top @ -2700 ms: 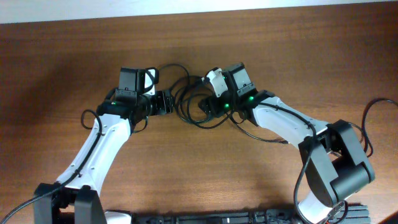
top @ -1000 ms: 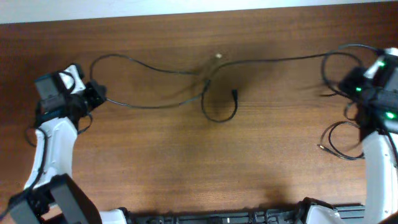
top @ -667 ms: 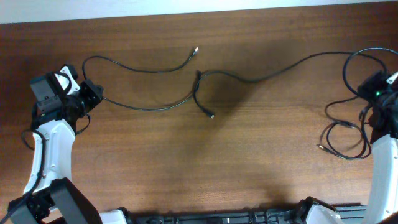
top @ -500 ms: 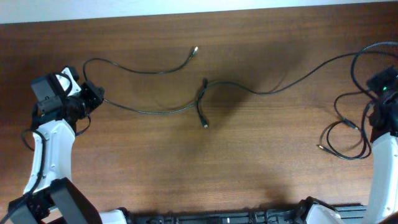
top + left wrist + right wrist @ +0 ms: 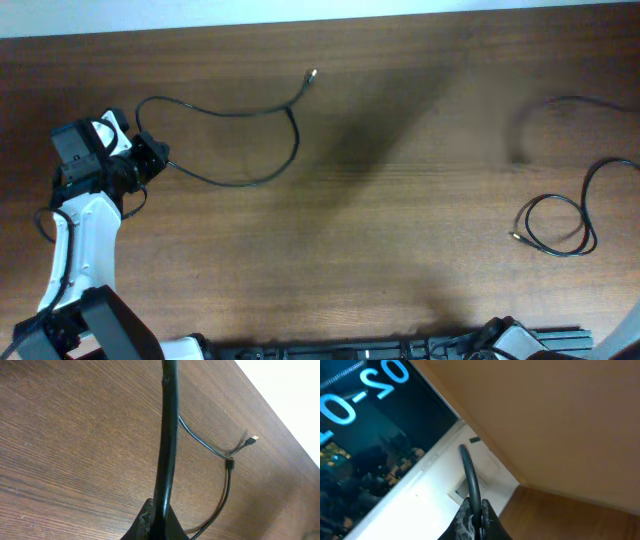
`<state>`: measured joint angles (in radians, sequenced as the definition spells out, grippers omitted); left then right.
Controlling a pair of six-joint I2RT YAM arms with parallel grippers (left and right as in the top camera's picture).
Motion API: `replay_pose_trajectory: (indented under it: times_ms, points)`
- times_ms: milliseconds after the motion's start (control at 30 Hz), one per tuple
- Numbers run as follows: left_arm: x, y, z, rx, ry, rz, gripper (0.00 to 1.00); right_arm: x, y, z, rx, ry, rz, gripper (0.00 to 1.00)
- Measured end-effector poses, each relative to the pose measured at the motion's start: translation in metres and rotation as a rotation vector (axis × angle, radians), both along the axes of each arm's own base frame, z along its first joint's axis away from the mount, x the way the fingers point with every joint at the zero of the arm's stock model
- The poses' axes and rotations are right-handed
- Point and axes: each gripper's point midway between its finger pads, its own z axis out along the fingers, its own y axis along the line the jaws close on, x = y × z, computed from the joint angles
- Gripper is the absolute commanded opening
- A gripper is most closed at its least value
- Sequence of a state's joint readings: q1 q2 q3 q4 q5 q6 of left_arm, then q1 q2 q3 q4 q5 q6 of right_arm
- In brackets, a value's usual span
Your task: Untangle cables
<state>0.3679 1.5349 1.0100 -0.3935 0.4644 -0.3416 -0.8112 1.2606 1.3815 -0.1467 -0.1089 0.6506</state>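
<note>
Now I am seeing the two cables apart: half a second ago they were still crossing at the middle of the table (image 5: 400, 250), and that crossing is gone. My left gripper (image 5: 152, 160) is clamping the left cable (image 5: 250, 180) at the table's left side, and the cord is lying in a loose loop that ends at its metallic plug (image 5: 313, 74) near the far edge. The right cable (image 5: 556, 198) is sitting coiled by the right edge, trailing out of frame. The right arm has swung out of the overhead view. Its wrist camera is showing the right gripper (image 5: 474, 519) clenched on the right cable, aimed away from the table.
</note>
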Motion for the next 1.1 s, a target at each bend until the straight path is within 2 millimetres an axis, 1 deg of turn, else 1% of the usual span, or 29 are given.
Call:
replay_pose_trajectory:
  times_ms: [33,67,100,133,167,200,233,267,300,333,367,400,467,500,533,567,600,633,667,700,733,800,900,933,1000,1067,1100]
  points:
    - [0.000,0.000,0.000,0.000,0.000,0.000,0.00,0.001,-0.001,0.006,-0.002,-0.013,0.002,0.04]
    - [0.000,-0.001,0.000,0.000,0.000,-0.002,0.00,0.000,0.000,0.009,-0.004,-0.007,0.002,0.04]
    - [0.000,-0.002,0.000,0.000,0.000,-0.005,0.00,-0.001,0.001,0.003,0.014,0.027,0.003,0.04]
    - [0.001,-0.006,0.000,0.000,0.000,-0.015,0.00,-0.002,0.003,-0.011,0.041,0.083,0.008,0.04]
    - [0.002,-0.013,0.000,0.001,0.000,-0.034,0.00,-0.004,0.006,-0.044,0.121,0.197,0.016,0.04]
    - [0.006,-0.028,0.002,0.005,-0.011,-0.074,0.00,-0.005,0.008,-0.077,0.199,0.300,0.030,0.04]
    - [0.009,-0.050,0.003,0.015,-0.021,-0.133,0.00,-0.005,0.013,-0.113,0.284,0.406,0.065,0.04]
    - [0.010,-0.065,0.003,0.019,-0.023,-0.174,0.00,-0.001,0.018,-0.137,0.336,0.472,0.113,0.04]
    - [0.010,-0.081,0.002,0.028,-0.025,-0.215,0.00,0.010,0.027,-0.161,0.380,0.529,0.205,0.04]
    - [0.009,-0.106,0.001,0.047,-0.023,-0.278,0.00,0.030,0.047,-0.190,0.426,0.582,0.375,0.04]
    - [0.007,-0.121,0.000,0.060,-0.023,-0.315,0.00,0.039,0.063,-0.205,0.453,0.614,0.465,0.04]
    - [0.006,-0.133,-0.001,0.085,-0.019,-0.338,0.00,0.045,0.088,-0.223,0.502,0.663,0.575,0.04]
    - [0.000,-0.168,-0.004,0.133,-0.019,-0.416,0.00,0.051,0.120,-0.251,0.548,0.764,0.687,0.04]
    - [-0.003,-0.179,-0.005,0.145,-0.019,-0.442,0.00,0.044,0.125,-0.264,0.574,0.832,0.675,0.04]
    - [-0.005,-0.187,-0.005,0.152,-0.021,-0.463,0.00,0.041,0.125,-0.272,0.586,0.869,0.662,0.04]
    - [-0.007,-0.194,-0.005,0.162,-0.023,-0.480,0.00,0.035,0.119,-0.283,0.589,0.926,0.625,0.05]
    - [-0.009,-0.199,-0.005,0.170,-0.026,-0.495,0.00,0.028,0.110,-0.291,0.583,0.976,0.574,0.31]
    - [-0.012,-0.207,-0.006,0.183,-0.030,-0.523,0.00,0.019,0.097,-0.295,0.567,1.016,0.509,0.56]
    - [-0.014,-0.209,-0.007,0.191,-0.028,-0.535,0.00,0.012,0.087,-0.296,0.567,1.032,0.462,0.73]
    - [-0.015,-0.210,-0.008,0.199,-0.023,-0.539,0.00,0.004,0.077,-0.297,0.579,1.039,0.416,0.99]
    - [-0.015,-0.210,-0.009,0.206,-0.022,-0.540,0.00,-0.002,0.069,-0.297,0.593,1.033,0.383,1.00]
    - [-0.015,-0.210,-0.009,0.211,-0.022,-0.538,0.00,-0.004,0.063,-0.296,0.628,0.995,0.375,1.00]
    - [-0.015,-0.209,-0.009,0.214,-0.019,-0.537,0.00,0.006,0.076,-0.292,0.669,0.927,0.450,1.00]
    - [-0.016,-0.209,-0.010,0.214,-0.016,-0.537,0.00,0.006,0.079,-0.291,0.681,0.919,0.461,1.00]
    - [-0.018,-0.208,-0.011,0.214,-0.006,-0.538,0.00,0.002,0.083,-0.294,0.720,0.929,0.450,0.99]
    - [-0.018,-0.208,-0.011,0.214,-0.005,-0.538,0.00,-0.009,0.079,-0.297,0.771,0.950,0.377,0.99]
    - [-0.018,-0.208,-0.011,0.214,-0.005,-0.538,0.00,-0.012,0.076,-0.295,0.777,0.949,0.357,0.99]
